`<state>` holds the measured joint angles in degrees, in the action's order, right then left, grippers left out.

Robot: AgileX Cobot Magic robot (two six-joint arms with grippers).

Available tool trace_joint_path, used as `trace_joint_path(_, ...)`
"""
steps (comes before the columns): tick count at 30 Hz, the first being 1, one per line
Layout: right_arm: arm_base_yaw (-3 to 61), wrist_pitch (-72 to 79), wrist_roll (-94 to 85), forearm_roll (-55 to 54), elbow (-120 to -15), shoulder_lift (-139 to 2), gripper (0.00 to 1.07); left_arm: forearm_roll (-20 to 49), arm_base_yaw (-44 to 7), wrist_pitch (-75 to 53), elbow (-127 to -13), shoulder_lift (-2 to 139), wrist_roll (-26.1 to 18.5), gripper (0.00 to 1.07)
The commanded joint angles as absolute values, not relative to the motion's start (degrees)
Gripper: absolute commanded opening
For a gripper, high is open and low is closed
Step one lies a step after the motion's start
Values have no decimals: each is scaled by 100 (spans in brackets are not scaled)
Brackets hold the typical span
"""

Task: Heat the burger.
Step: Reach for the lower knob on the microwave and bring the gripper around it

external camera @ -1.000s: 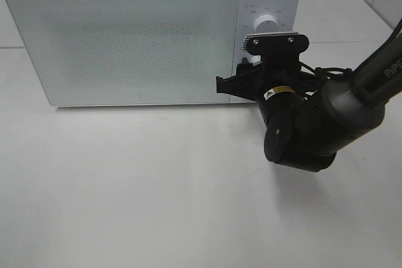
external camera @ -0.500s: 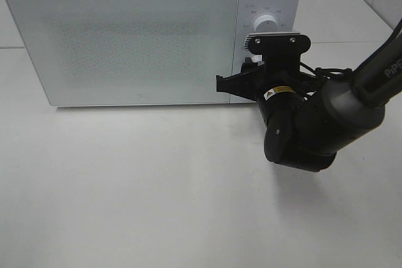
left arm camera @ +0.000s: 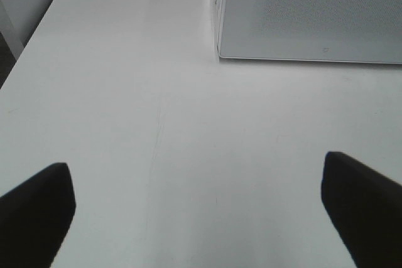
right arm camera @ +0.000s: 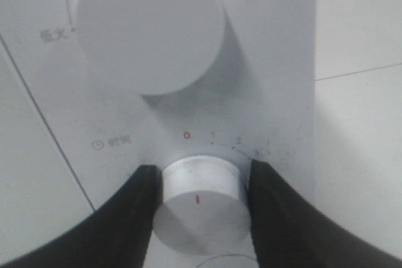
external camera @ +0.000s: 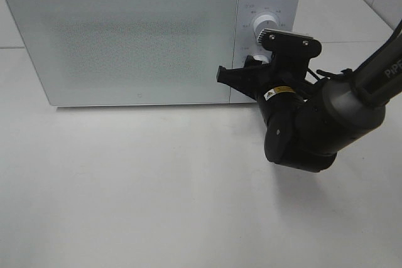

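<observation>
White tabletop (external camera: 157, 186) fills the lower two thirds of the high view, with pale wall tiles at the upper right corner. No burger is visible in any view. My judgement is that it sits inside the microwave (external camera: 125, 42), behind the shut frosted door (external camera: 132, 45) (nothing shows through it, so I can't confirm).

The microwave spans the upper left and centre of the high frame, with its control strip at the upper right of the box. There are two dials. The upper knob (right arm camera: 147, 26) has a red tick and is untouched. The timer knob (right arm camera: 200, 202) sits below it, with a 0-1-2-3 scale printed around it.

The right gripper (right arm camera: 201, 183) is clamped on the timer knob, and its black fingers (right arm camera: 125, 218) press both flanks with no gap seen. The right arm reaches in from the right edge of the high frame, wrist level with the panel.

The left gripper (left arm camera: 198, 180) is spread wide and holds nothing, with only bare table between the tips. It is out of the high frame, and its camera sees the microwave's lower corner.

Step in hand: likely setting the cook time, with loading and door closing apparently done. The next move calls for a wrist roll while the squeeze is kept, to turn the dial off 0. The knob looks smooth, so slip is the risk. If the burger is in there, it is well apart from both sets of fingers, behind the door and left of the gripped dial in the high view.
</observation>
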<state>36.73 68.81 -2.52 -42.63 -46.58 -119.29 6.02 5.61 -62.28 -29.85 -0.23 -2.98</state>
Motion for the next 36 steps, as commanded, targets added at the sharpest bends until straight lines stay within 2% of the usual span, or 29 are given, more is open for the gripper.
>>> trace_joint_path(1,3621,7225,865,-4039,-4790,-11929,5,607,579,-6148,-2968,-132,-275,100)
trace_joint_path(24,3621,7076,5254,-3077,-4790,-11929,4,607,579,-6148,-2968,-132,-275,100)
trace_joint_path(36,3621,7575,7196,-2911,-4790,-11929,4,607,579,-6148,-2968,-132,-275,100)
